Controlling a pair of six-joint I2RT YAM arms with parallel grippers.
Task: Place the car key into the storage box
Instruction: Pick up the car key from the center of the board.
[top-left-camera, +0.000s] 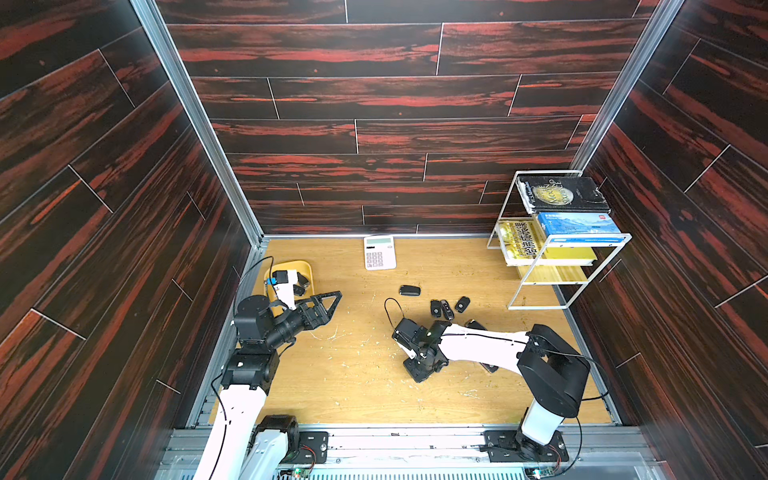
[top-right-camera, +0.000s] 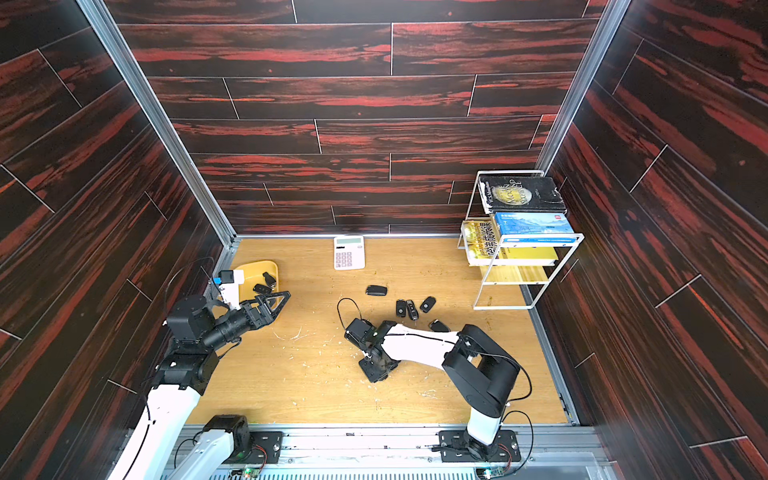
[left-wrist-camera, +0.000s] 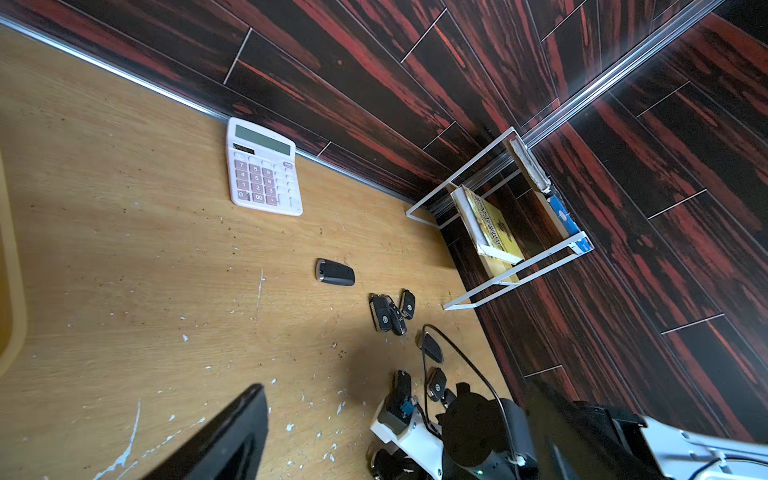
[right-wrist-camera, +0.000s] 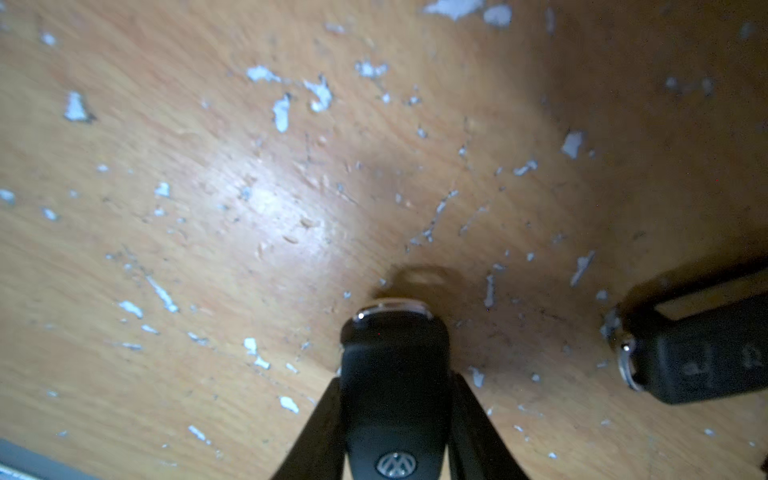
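Observation:
My right gripper (right-wrist-camera: 397, 380) is shut on a black car key (right-wrist-camera: 395, 345) with a VW badge, one finger against each long side, down at the wooden table. In both top views this gripper (top-left-camera: 420, 371) points down near the table's middle and hides the key. The storage box (top-left-camera: 301, 266), a shallow yellow tray, sits at the far left with two black keys (top-right-camera: 270, 279) in it. My left gripper (top-left-camera: 332, 307) hangs open and empty just right of the box. Both of its fingers (left-wrist-camera: 224, 436) show in the left wrist view.
Several more black keys (top-left-camera: 446, 309) lie right of centre, one (top-left-camera: 409, 290) apart from the group, another (right-wrist-camera: 698, 357) close beside the held key. A white calculator (top-left-camera: 379, 252) lies at the back wall. A white wire rack (top-left-camera: 557, 286) holding books stands at the back right.

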